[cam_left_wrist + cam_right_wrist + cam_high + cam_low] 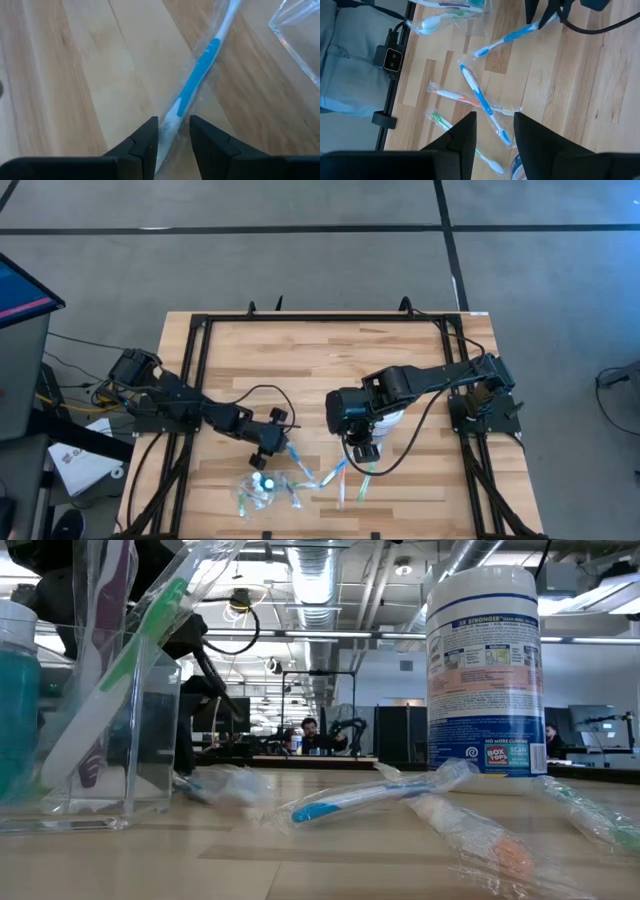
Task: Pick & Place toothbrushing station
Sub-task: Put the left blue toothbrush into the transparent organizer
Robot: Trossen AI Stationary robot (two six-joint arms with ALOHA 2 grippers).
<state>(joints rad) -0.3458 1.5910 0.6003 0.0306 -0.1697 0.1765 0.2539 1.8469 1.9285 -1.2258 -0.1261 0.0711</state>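
Overhead, the left pincer [277, 439] sits low on the surface [300, 360] beside a clear holder [257, 489]; the right pincer [362, 450] hovers spread over loose brushes. In the left wrist view, its fingers straddle the wrapped blue toothbrush [200, 75], long axis running diagonally away from the pincer. Pickup seems underway; next comes gripping and lifting it toward the holder.

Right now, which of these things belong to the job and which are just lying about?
Job: blue toothbrush between the left hand's open fingers; other wrapped toothbrushes; clear holder.
Lying about: white wipes canister; screen.
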